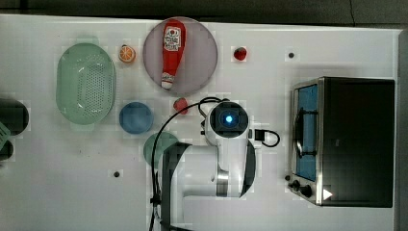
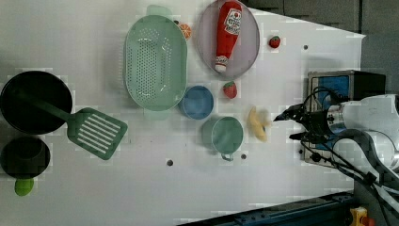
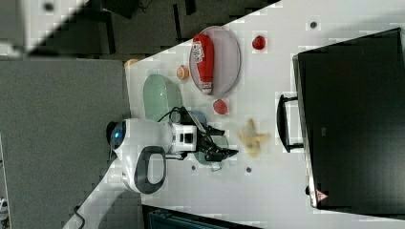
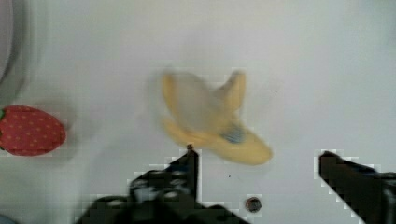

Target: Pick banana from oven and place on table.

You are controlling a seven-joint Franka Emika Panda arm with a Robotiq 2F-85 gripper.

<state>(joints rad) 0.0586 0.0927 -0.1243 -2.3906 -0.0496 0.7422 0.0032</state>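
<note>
I'm seeing the banana (image 2: 258, 124) lying on the table (image 2: 282, 188), between the green cup (image 2: 226, 135) and the oven (image 2: 346, 84); my gripper (image 2: 288, 126) is hanging spread and empty above it, so I'm judging the placing done.

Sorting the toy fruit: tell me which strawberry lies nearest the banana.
The strawberry beside the blue bowl, below the plate in the left view, lies nearest the banana. The other strawberry sits far up, beyond the plate.

Bright even light on the white worktop (image 1: 72, 192), soft short shadows, blocky compression patches, banana (image 4: 210, 119) smeared by blur
</note>
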